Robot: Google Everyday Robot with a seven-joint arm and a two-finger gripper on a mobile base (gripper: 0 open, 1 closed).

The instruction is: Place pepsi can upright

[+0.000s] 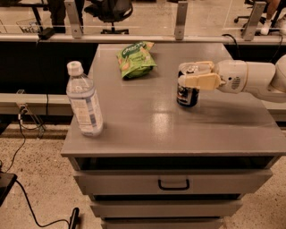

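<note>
A grey drawer cabinet (pixel 147 123) stands on speckled floor (pixel 40 172); metal-posted railing (pixel 181 20) behind, office chair (pixel 109 9) beyond, black cable (pixel 31 210) trailing left.

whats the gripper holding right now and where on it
The gripper holds nothing now; it is open around the pepsi can's upper part; the can stands upright on the table.

No lettering can be read anywhere. The pepsi can (pixel 187 93), standing on the worktop (pixel 178 132), shows only a pale patch on its dark side (no legible brand), and the open claw (pixel 187 75) surrounds its upper part. Left of the can and farther back, the green snack bag (pixel 135 59) bears whitish print too blurred to read. Far left of the can, the water bottle (pixel 85 103) has a label that is likewise illegible.
</note>
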